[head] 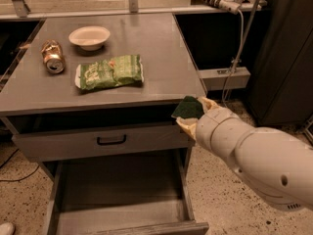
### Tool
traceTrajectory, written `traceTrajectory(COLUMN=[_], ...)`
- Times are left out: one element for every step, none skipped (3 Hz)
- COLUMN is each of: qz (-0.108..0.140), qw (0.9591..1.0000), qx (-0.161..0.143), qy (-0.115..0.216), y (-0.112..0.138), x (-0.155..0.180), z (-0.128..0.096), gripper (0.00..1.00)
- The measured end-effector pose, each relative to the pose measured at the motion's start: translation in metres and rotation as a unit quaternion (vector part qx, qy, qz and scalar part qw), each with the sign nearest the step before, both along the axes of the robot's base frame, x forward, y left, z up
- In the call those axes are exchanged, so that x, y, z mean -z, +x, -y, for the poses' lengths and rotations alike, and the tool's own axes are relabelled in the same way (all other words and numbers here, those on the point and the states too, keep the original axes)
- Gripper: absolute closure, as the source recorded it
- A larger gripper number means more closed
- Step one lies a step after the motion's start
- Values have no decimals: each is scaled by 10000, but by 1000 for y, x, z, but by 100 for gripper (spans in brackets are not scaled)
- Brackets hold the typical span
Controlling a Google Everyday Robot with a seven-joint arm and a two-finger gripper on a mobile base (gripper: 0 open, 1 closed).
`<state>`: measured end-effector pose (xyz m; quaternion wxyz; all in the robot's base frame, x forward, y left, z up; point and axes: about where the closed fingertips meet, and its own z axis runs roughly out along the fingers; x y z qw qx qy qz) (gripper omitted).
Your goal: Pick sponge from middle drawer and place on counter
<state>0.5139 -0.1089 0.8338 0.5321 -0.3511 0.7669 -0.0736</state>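
Observation:
My gripper [194, 113] is shut on the sponge [188, 107], a small dark green pad. It holds the sponge in the air at the level of the counter's front right corner, just off the edge. The counter [161, 53] is a flat grey top. The middle drawer [117, 190] is pulled out below and to the left of the gripper, with its grey floor bare. My pale arm [254, 155] comes in from the lower right.
On the counter lie a light green snack bag [110, 72], a tipped can [52, 57] and a white bowl [89, 37]. A grey drawer front with a black handle [111, 140] sits above the open drawer. A dark cabinet [283, 53] and cables stand to the right.

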Motion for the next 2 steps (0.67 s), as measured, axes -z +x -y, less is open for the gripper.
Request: traceTrajectory(qz=[391,481], qw=[9991,9986], qx=[-176,-211], qy=[-10,-18], y=[23,27], x=[-44,-54], z=[-18,-21], gripper=[100,100])
